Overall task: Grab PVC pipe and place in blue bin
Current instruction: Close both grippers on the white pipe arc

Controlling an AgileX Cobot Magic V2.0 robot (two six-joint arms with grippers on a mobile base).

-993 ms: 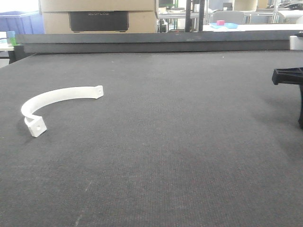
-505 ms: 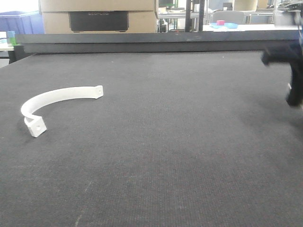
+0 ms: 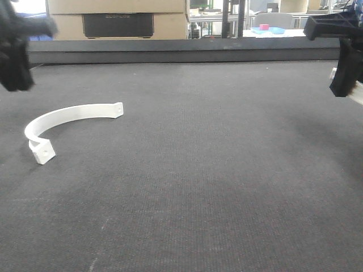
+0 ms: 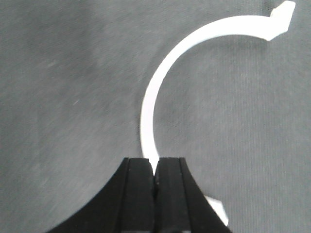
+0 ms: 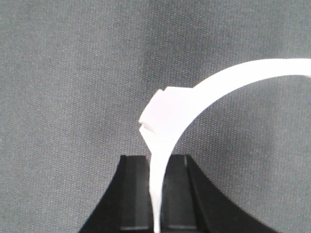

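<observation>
A white curved PVC pipe lies on the dark mat at the left, one blocky end toward me. My left gripper hangs blurred above and behind it. In the left wrist view the pipe's arc lies on the mat below the left gripper, whose jaws are pressed together with nothing between them. My right gripper hovers at the far right, shut on a second white PVC pipe that runs between the pads of the right gripper. A sliver of the blue bin shows behind the left gripper.
A dark raised ledge closes off the back of the mat. Behind it stand cardboard boxes and metal racks. A far table holds small pink and blue items.
My right gripper has lifted from near the mat at the right edge to well above it. The left gripper has come into view at the upper left. The pipe on the mat has not moved.
</observation>
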